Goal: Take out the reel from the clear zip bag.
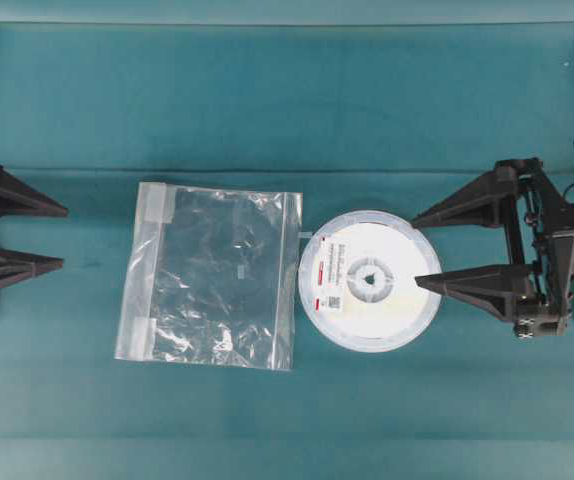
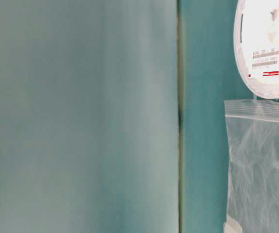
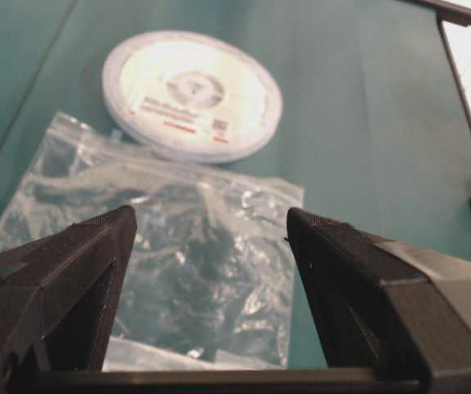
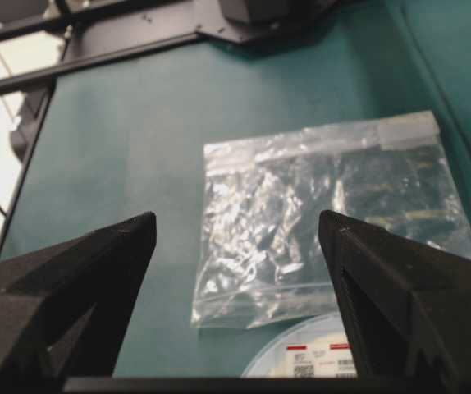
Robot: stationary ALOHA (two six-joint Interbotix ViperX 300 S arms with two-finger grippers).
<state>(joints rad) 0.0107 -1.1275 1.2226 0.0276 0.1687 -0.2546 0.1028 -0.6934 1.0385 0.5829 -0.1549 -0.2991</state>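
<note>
The reel (image 1: 370, 281) lies flat on the table, fully outside the bag (image 1: 210, 275) and just beside its right edge; the bag looks empty. The task appears done.

The left gripper (image 1: 64, 236) sits at the left edge of the overhead view, jaws wide apart, holding nothing, well clear of the bag. The right gripper (image 1: 423, 248) also has its jaws spread and empty; one finger tip overlaps the reel's right rim in the overhead view, and contact cannot be confirmed.

Handling judgement: the reel is likely light, rigid and smooth, so the rim is the sensible place to pinch. The bag is thin, crinkly and limp, and is best pinched at a corner or along the zip strip.

The surface is a teal cloth-covered table (image 1: 287, 100), with a fold line across it. Little of the room is visible.
</note>
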